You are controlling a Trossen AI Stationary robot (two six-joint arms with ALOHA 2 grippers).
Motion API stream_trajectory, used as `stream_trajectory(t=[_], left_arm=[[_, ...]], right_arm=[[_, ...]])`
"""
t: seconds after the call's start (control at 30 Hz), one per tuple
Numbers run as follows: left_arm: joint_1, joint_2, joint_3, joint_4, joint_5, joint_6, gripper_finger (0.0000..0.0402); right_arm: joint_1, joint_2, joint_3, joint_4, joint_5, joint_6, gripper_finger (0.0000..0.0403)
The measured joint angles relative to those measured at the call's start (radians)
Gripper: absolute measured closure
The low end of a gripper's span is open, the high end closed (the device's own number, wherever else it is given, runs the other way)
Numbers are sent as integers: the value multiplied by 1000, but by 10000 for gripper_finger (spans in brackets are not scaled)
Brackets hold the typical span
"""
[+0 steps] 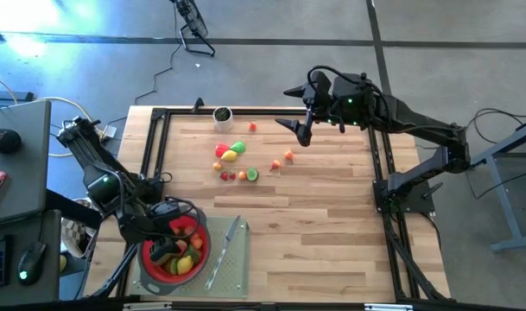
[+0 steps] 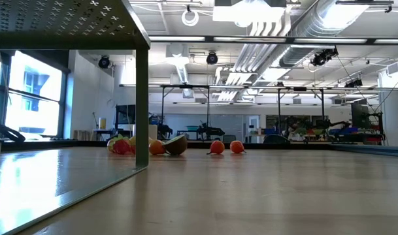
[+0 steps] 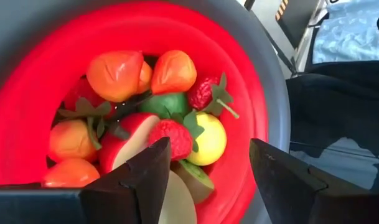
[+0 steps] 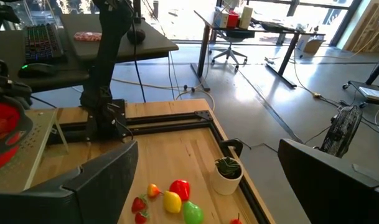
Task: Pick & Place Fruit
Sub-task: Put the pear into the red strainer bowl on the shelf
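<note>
A red strainer with a grey rim (image 1: 147, 261) (image 3: 271, 93) stands on a perforated grey board at the table's near left. It holds several toy fruits (image 3: 170, 115): oranges, strawberries, a lemon, apple and kiwi pieces. My left gripper (image 1: 178, 231) (image 3: 209, 144) hangs open just above them, slanting down into the strainer, nothing between its fingers. More fruits (image 1: 232, 155) (image 4: 177, 198) (image 2: 176, 145) lie loose on the table's far middle. My right gripper (image 1: 291, 110) (image 4: 208, 149) waits open, high over the far right part of the table.
A slim grey knife (image 1: 224, 252) lies on the perforated board (image 1: 232, 272) beside the strainer. A small potted plant (image 1: 222, 115) (image 4: 228, 173) stands at the far edge. A black frame (image 1: 155, 147) borders the wooden table; desks with a keyboard stand to the left.
</note>
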Motion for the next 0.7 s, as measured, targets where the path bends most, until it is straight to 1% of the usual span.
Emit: stream_trajectory(t=[0.13, 0.23, 0.33, 0.47, 0.7], left_arm=[[0, -7, 0, 30, -27, 45, 188], [1, -17, 0, 90, -47, 115, 188], [1, -32, 0, 157, -88, 177, 188], [1, -67, 0, 224, -199, 240, 188], [1, -134, 0, 285, -451, 309, 188]], right_arm=[[0, 0, 0, 0, 0, 0, 23], [0, 0, 0, 0, 0, 0, 23], [0, 0, 0, 0, 0, 0, 23], [0, 0, 0, 0, 0, 0, 23], [0, 0, 0, 0, 0, 0, 23]])
